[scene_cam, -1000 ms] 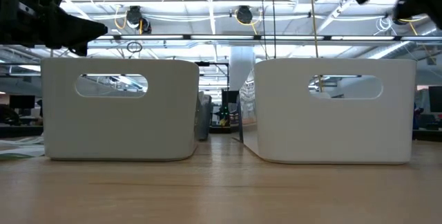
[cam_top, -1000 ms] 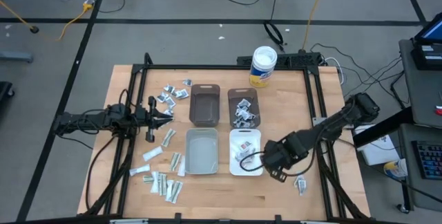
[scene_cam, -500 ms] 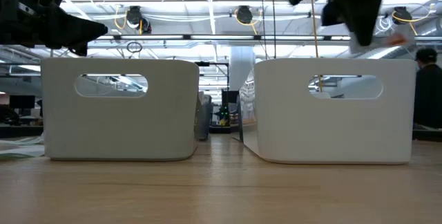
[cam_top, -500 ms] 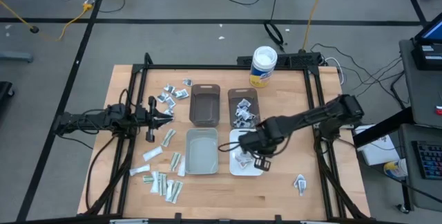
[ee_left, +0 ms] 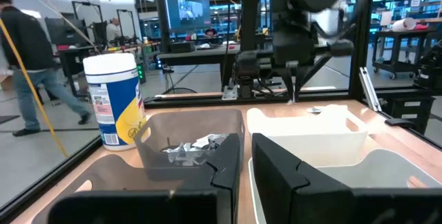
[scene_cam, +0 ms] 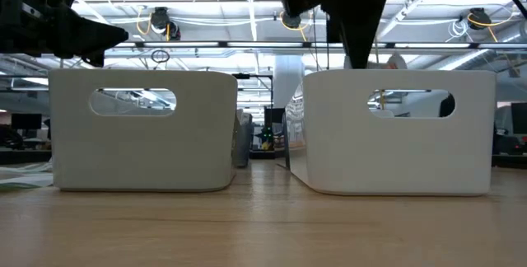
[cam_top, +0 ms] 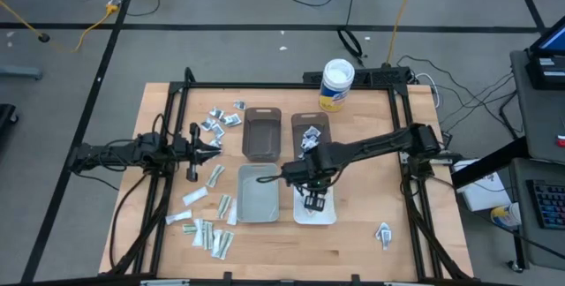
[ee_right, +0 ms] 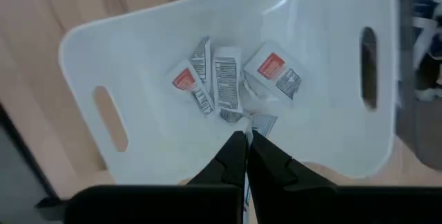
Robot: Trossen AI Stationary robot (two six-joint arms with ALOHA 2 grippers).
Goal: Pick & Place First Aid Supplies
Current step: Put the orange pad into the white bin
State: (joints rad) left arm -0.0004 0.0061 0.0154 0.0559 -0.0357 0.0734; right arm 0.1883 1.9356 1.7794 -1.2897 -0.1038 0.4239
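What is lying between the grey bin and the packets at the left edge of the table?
In the high view, bare wood and two pale packets lie between the grey bin and the left packets.

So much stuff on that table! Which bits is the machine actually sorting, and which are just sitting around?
Part of the job:
- loose packets on the wood, left side
- packets in the white bin, under the right tool
- two overlapping packets near the right edge
- empty grey bin

Just lying about:
- round tub with yellow label
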